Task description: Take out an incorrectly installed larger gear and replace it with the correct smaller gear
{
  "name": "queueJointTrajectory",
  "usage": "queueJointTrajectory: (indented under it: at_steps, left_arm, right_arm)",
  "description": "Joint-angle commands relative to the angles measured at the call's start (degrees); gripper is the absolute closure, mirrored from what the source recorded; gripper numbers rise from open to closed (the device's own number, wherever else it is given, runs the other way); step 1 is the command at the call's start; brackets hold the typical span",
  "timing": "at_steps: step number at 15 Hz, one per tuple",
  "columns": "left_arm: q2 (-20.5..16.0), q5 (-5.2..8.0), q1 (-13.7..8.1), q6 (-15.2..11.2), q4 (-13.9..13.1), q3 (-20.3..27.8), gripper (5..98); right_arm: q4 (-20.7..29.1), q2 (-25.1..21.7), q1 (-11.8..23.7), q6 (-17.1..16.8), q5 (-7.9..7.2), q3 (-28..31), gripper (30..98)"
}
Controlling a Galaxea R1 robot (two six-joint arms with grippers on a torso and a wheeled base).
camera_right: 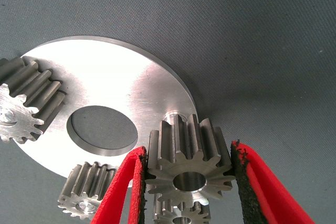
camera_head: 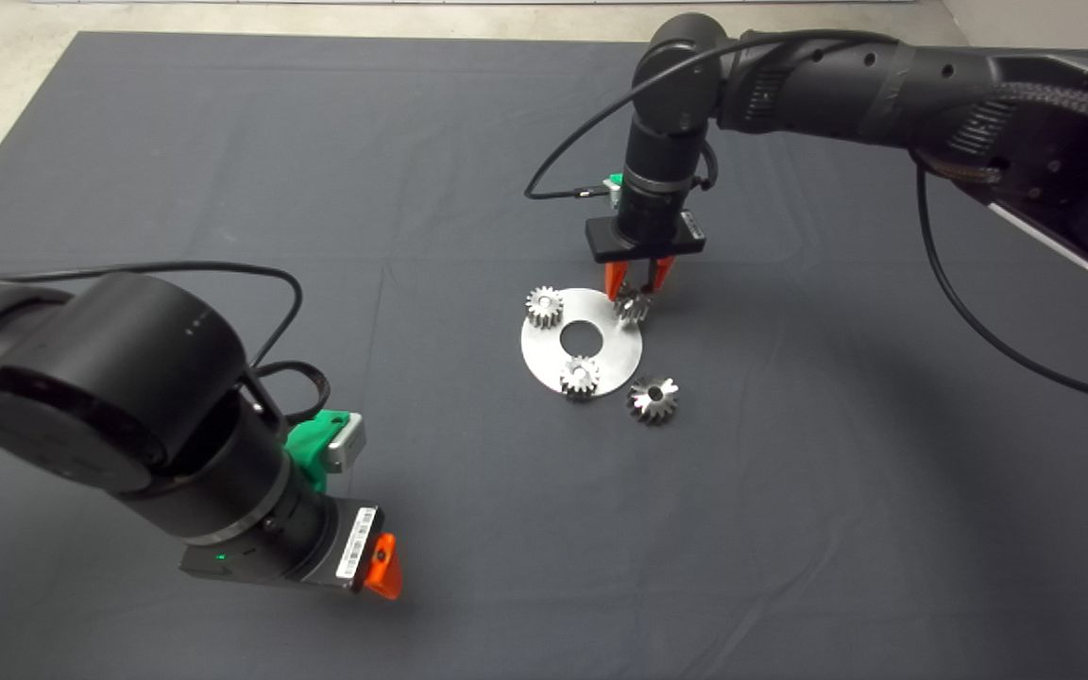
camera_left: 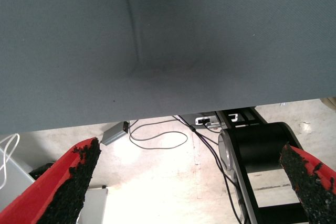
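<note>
Red-fingered right tool (camera_head: 638,286) is gripping your small silver steel gear (camera_right: 189,169) above round silver plate (camera_head: 601,326) | left tool (camera_left: 189,182) is hanging wide open, empty.

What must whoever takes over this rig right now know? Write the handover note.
Left gripper: open, empty, parked over the mat's left side.
Right gripper: shut on the smaller gear at the round plate's edge.
Larger gear: lying on the mat beside the plate, off it.
Two pale small gears stand on the plate.
Done: larger gear is off.
Left: seat the smaller gear and release. I cannot tell whether it is seated yet.
</note>
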Motion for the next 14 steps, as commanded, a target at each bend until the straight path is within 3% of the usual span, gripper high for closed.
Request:
queueJointTrajectory:
  at_steps: [1, 14]
  left_arm:
    - [-0.46, 0.41, -0.56, 0.05, 0.16, 0.06, 15.3]
    - [-0.46, 0.50, -0.56, 0.05, 0.16, 0.24, 15.3]
  right_arm:
    - [-0.74, 0.35, 0.48, 0.78, -7.16, 3.20, 93.6]
    - [-0.03, -0.26, 0.57, 1.37, -7.16, 4.64, 93.7]
